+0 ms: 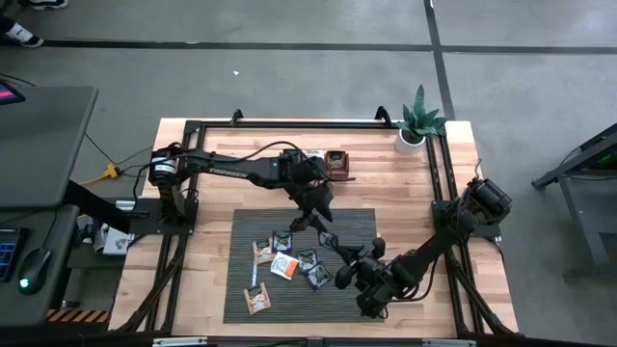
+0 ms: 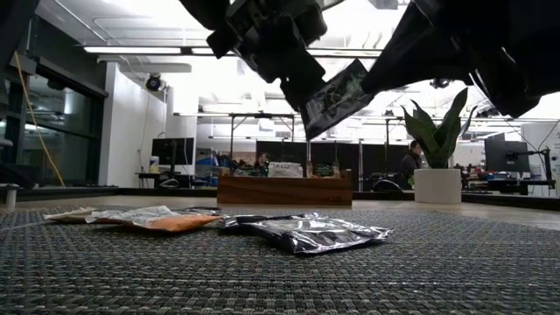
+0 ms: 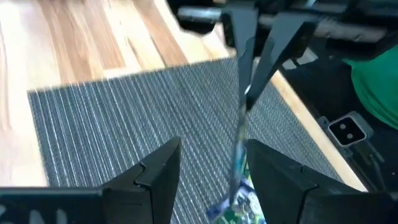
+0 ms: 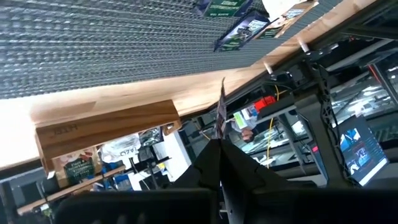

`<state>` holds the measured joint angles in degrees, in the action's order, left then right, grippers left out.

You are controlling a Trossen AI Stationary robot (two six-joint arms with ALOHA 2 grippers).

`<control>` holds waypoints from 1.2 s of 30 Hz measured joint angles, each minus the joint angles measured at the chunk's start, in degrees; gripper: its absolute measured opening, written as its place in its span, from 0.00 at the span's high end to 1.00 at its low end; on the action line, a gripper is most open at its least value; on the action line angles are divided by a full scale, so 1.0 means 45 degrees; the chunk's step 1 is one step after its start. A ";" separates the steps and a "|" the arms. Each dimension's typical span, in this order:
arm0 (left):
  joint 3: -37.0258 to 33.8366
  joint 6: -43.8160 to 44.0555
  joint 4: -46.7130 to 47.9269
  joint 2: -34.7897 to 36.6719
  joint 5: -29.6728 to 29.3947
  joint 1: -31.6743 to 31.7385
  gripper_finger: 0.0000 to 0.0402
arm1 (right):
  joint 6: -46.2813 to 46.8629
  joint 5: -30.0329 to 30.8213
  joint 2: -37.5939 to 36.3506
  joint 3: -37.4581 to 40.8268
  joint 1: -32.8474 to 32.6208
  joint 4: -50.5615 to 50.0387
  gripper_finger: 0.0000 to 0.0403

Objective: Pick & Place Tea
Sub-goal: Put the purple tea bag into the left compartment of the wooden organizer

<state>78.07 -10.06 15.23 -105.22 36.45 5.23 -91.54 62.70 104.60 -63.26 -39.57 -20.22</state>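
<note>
Wooden tabletop carries a dark ribbed mat; above the mat's middle one dark tea sachet hangs in the air, pinched edge-on in the right gripper, whose fingers are closed on it; the left gripper sits just beside it with its fingers spread wide either side of the sachet, not clamping; more tea sachets lie scattered flat on the mat's left half; a wooden box stands near the table's far edge, a potted plant at the far right corner.
</note>
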 joint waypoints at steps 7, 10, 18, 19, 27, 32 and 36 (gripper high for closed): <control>-0.0021 0.0329 -0.0310 -0.0621 0.0299 0.0000 0.55 | -0.0084 -0.0246 0.0005 0.0000 0.0454 0.0524 1.00; 0.0008 0.0336 -0.0488 -0.0688 0.0429 0.0000 0.55 | -0.0050 -0.0347 0.0005 0.0000 0.0604 0.0572 1.00; 0.0008 0.0301 -0.0828 -0.0702 0.0559 0.0000 0.55 | -0.0011 -0.0887 0.0005 0.0000 0.0729 0.1037 1.00; 0.0008 0.0293 -0.0878 -0.0700 0.0746 0.0000 0.55 | -0.0011 -0.0945 0.0005 0.0000 0.0732 0.1128 1.00; 0.0008 0.0310 -0.0973 -0.0702 0.1465 -0.0005 0.55 | -0.0011 -0.0804 0.0005 0.0000 0.0862 0.1217 1.00; 0.0008 0.0324 -0.0982 -0.0698 0.1465 -0.0005 0.55 | -0.0023 -0.0709 0.0005 0.0000 0.0967 0.1221 1.00; 0.0008 0.0406 -0.0978 -0.0702 0.1452 -0.0005 0.55 | -0.0035 -0.0662 0.0005 0.0000 0.1021 0.1223 1.00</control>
<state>78.11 -8.23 10.83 -108.38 42.99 5.21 -91.70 59.72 104.62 -63.26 -34.98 -14.72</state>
